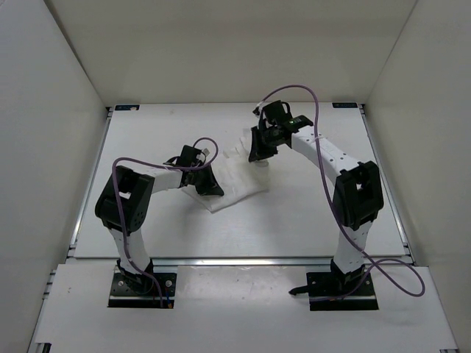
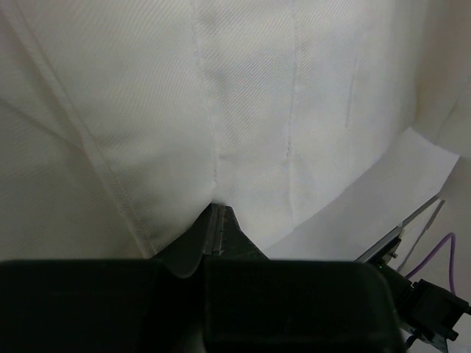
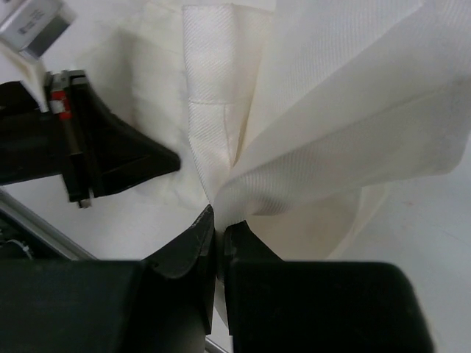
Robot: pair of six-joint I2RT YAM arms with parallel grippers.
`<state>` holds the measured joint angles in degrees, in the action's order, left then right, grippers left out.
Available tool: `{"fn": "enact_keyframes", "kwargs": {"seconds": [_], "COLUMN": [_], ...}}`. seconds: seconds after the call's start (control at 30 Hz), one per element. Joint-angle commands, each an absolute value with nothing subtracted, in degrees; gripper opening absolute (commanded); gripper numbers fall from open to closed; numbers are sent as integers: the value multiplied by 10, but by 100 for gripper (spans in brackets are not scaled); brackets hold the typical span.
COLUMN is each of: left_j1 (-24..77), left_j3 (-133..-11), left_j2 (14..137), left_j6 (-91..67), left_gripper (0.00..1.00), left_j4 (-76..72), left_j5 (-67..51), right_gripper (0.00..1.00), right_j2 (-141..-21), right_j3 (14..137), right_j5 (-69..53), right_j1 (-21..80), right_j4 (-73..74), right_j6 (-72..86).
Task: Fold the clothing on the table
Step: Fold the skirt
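Observation:
The white clothing (image 1: 239,184) lies bunched near the middle of the table (image 1: 309,220), between my two grippers. My left gripper (image 1: 215,188) is at its near-left edge. In the left wrist view the jaws (image 2: 218,209) are shut, with the hemmed fabric (image 2: 243,110) drawn taut from their tip. My right gripper (image 1: 259,156) is at the far-right side, raised a little. In the right wrist view it (image 3: 219,220) is shut on a gathered fold of ribbed cloth (image 3: 331,110), which fans upward. The left gripper (image 3: 175,157) shows there too, its tip at the cloth.
An aluminium rail (image 1: 243,260) runs along the table's near edge, and white walls (image 1: 44,147) close in the left, right and back. Purple cables (image 1: 309,99) loop off both arms. Bare tabletop surrounds the garment.

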<state>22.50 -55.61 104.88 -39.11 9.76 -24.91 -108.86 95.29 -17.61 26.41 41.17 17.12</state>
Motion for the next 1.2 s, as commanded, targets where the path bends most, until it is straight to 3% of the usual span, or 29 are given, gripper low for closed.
{"fn": "enact_keyframes", "kwargs": {"seconds": [0.0, 0.33, 0.7, 0.87, 1.0, 1.17], "left_j1": [220, 202, 113, 78, 37, 48], "left_j3": [-556, -546, -426, -416, -375, -373], "left_j2": [1062, 1071, 1013, 929, 850, 841], "left_j6": [-411, -466, -594, -605, -543, -480], "left_gripper": [0, 0, 0, 0, 0, 0], "left_j4": [62, 7, -231, -222, -130, -10], "left_j5": [-255, -269, -412, -461, -404, -317], "right_gripper": [1, 0, 0, 0, 0, 0], "right_j2": [-1077, -1161, -1174, -1168, -1175, -1187], "right_j3": [993, 1085, 1058, 1087, 1104, 1109], "right_j5": [-217, -188, -172, -163, -156, -163], "right_j1": [301, 375, 381, 358, 347, 359], "right_j4": [375, 435, 452, 453, 472, 473], "right_j6": [197, 200, 192, 184, 171, 166]}}
